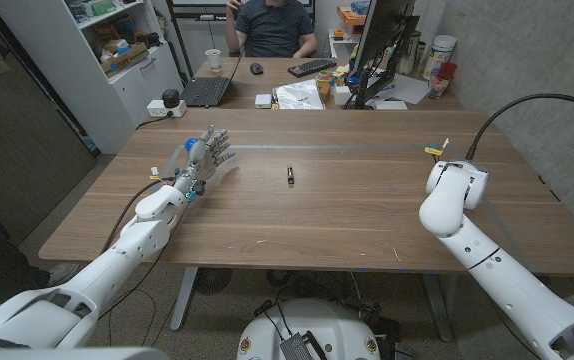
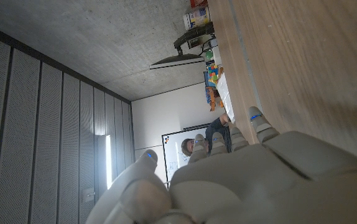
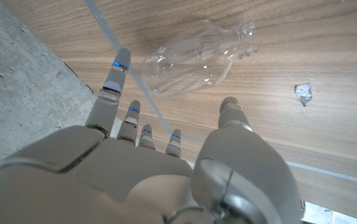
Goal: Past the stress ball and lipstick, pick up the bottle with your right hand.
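lipstick (image 1: 290, 175) mid-table, bottle (image 3: 194, 61) lying flat

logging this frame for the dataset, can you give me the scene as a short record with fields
surface: wooden table
target: clear bottle, lying on its side on the table
right robot hand: above the bottle, fingers spread, not touching it
left robot hand: raised over the table's left part, fingers apart, holding nothing
other item: small dark lipstick lying mid-table
background: person seated at a cluttered desk with a laptop and keyboard
task state: bottle not yet grasped
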### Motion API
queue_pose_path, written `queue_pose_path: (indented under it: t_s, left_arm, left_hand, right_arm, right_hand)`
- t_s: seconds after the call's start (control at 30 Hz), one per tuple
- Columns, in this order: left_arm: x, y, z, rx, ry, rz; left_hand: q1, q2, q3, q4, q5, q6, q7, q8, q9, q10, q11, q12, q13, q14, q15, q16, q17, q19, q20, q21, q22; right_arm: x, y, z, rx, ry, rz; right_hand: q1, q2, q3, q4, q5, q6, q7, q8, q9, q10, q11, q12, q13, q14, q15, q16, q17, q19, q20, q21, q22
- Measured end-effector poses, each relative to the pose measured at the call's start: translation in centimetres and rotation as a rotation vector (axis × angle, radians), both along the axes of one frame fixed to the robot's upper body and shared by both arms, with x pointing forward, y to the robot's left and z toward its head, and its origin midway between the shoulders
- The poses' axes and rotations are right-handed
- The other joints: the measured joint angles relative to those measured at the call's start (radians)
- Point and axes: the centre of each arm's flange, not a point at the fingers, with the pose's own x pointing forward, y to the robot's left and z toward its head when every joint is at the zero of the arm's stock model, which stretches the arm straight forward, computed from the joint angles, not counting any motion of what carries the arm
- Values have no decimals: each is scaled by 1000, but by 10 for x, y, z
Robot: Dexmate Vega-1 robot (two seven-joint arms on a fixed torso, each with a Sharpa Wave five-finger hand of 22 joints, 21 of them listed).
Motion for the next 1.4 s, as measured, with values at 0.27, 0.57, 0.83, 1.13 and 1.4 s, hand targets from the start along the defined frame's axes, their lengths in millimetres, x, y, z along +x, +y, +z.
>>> queue_pose_path:
  t_s: [0.27,0.57,0.83,1.13,1.4]
  left_arm:
    - [2,1,0,-3,3,3]
    - [5,3,1,-9,7,7]
    - [9,3,2,-11,11,9]
    - [11,2,3,-10,11,11]
    - [16,0,6,-10,10,12]
  left_hand:
    - [0,0,-4,-4,0,0,0,0,0,0,0,0,0,0,0,0,0,0,0,0,0]
    - [0,0,-4,-4,0,0,0,0,0,0,0,0,0,0,0,0,0,0,0,0,0]
    - [0,0,-4,-4,0,0,0,0,0,0,0,0,0,0,0,0,0,0,0,0,0]
    - [0,0,-7,-1,0,0,0,0,0,0,0,0,0,0,0,0,0,0,0,0,0]
    - [0,0,-7,-1,0,0,0,0,0,0,0,0,0,0,0,0,0,0,0,-4,0]
  right_arm:
    - [8,-6,-6,8,26,-21]
    - [16,-10,-7,15,35,-33]
    - [24,-13,-7,40,50,-30]
    - [31,-17,-4,57,63,-26]
    - [39,-20,-4,93,60,-12]
  right_hand:
    - [12,4,5,-4,-4,0,0,0,5,-25,3,0,0,-9,2,-6,0,22,0,0,0]
    - [36,6,5,-4,-8,7,0,8,5,-27,5,0,-3,-2,-4,-6,0,89,-9,0,0]
    - [41,11,-6,6,-8,39,2,16,5,-39,7,0,-3,12,-8,-6,2,187,-61,8,0]
    - [99,38,-4,-2,-15,218,27,64,9,17,13,25,-3,98,-28,7,2,317,-181,3,-5]
    - [269,55,34,-33,-16,355,143,85,2,136,15,47,-7,194,-86,22,3,377,-313,-23,-5]
